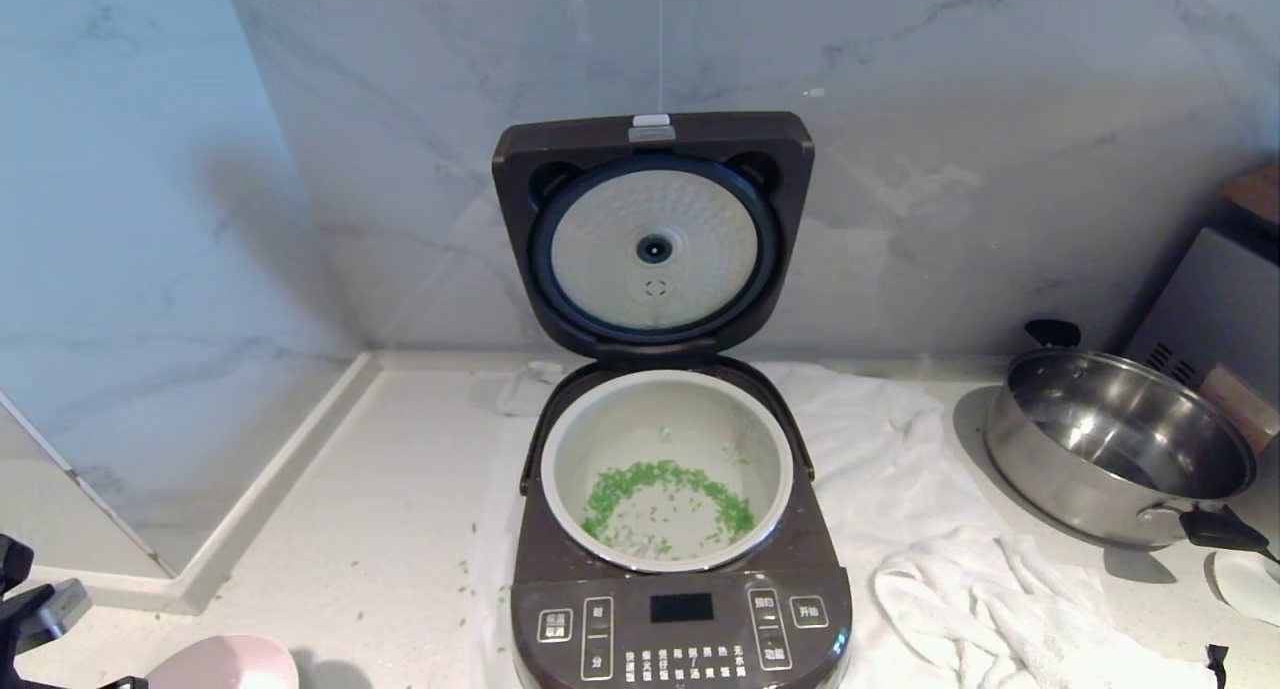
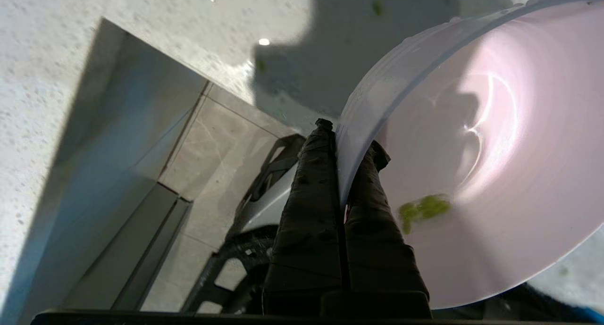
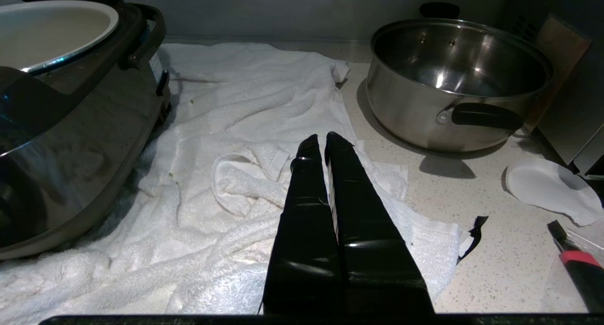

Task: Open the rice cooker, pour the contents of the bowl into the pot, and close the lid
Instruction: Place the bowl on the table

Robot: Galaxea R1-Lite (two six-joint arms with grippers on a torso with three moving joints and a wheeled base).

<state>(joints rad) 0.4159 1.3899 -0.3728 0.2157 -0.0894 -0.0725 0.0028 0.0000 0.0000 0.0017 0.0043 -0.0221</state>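
1. Most green bits (image 1: 665, 499) lie in our pot (image 1: 570, 439); lid (image 1: 655, 234) stands upright.
2. Our left gripper (image 2: 347, 148) pinches the pink bowl (image 2: 472, 164) rim, near left.
3. Our right gripper (image 3: 320, 143) is closed, empty, above the towel (image 3: 226, 127).

Standing upright against the marble wall (image 1: 950, 119), lid (image 1: 655, 234) leaving the mouth of the pot (image 1: 667, 389) fully reachable from above and from the front. Crowding the right side: rumpled white towel (image 1: 960, 589) spreading beneath and beside the rice cooker (image 1: 680, 619), steel pan (image 1: 1115, 449) sitting just beyond it, right gripper (image 3: 318, 141) hovering over the towel with fingers pressed together. Leaving bare counter (image 1: 400, 489) open on the left between cooker and raised edge strip, apart from scattered green bits and the pink bowl (image 2: 472, 164) pinched at its rim by the left gripper (image 2: 347, 138) at the near-left corner.
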